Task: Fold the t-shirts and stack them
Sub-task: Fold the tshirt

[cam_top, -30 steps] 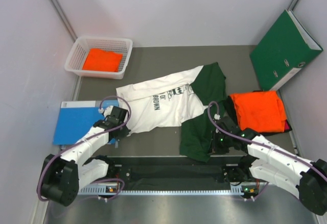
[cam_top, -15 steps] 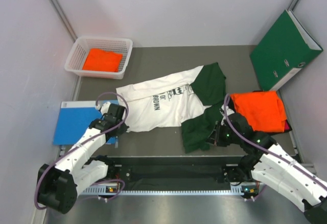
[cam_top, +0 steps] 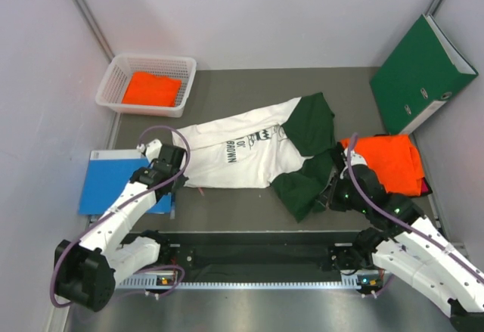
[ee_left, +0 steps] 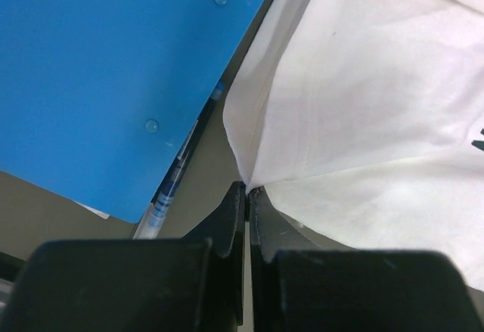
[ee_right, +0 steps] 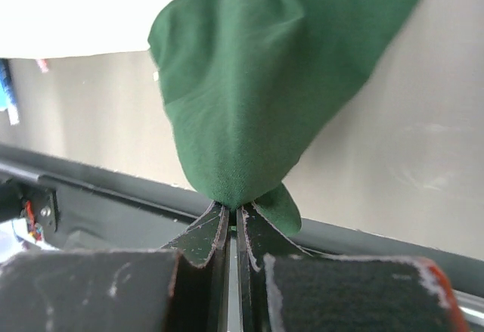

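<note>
Near edge, left side: the left fingers (ee_left: 227, 222) are closed together on the near-left hem corner of the white t-shirt (cam_top: 234, 154). The cloth rises into the pinch in a small peak, so the corner is lifted clear of the surface (cam_top: 227, 212).

Near edge, right side: the right fingers (ee_right: 203, 235) are clamped on the tip of the dark green sleeve (cam_top: 306, 188), which hangs from them in a bunched fold. Judgement: both grips hold the near side of the garment so that it can be carried over as one fold. The sleeve is taken up because it would otherwise trail outside the folded shape.

Centre of the surface: the t-shirt lies spread and slightly skewed, chest print up, its second green sleeve toward the far edge.

Left edge: a blue book (cam_top: 113, 184) lies flat just beside the left grip, apart from the cloth.

Right edge: a folded orange t-shirt (cam_top: 386, 164) sits close to the right arm, presumably as the base of the stack.

Far left corner: a white basket (cam_top: 113, 82) holds another folded orange shirt (cam_top: 151, 88).

Far right corner: a green binder (cam_top: 420, 75) leans against the wall, clear of the work.
</note>
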Available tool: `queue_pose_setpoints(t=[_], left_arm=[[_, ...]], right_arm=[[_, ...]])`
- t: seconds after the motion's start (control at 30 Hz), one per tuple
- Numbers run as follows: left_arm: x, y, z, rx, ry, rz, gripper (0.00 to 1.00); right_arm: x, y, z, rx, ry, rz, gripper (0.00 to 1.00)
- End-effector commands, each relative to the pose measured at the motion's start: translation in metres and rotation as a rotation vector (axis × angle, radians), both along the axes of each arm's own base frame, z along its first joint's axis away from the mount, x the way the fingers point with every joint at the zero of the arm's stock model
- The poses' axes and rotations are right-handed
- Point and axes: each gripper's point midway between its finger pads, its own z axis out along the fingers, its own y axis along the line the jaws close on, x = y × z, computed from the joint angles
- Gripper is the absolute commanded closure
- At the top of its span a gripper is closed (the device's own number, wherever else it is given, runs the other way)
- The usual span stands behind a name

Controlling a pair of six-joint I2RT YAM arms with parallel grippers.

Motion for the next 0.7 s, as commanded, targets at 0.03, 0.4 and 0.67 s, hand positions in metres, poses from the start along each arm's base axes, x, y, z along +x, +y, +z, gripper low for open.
queue_pose_setpoints(t=[0.03, 0.4, 0.67], left_arm=[[0.002, 0.017, 0.015, 0.073, -0.027, 0.049, 1.0], [-0.002, 0.033, 0.026, 0.12, -0.05, 0.091, 1.0], [0.02, 0.015, 0.025, 0.082, -0.052, 0.023, 1.0]], right_arm=[[0.004, -0.022, 0.019, -0.036, -0.049, -0.105, 1.0], [-0.001, -0.031, 0.028, -0.022, -0.082, -0.127, 1.0], [0.016, 0.005, 0.052, 0.122, -0.18, -0.033, 1.0]])
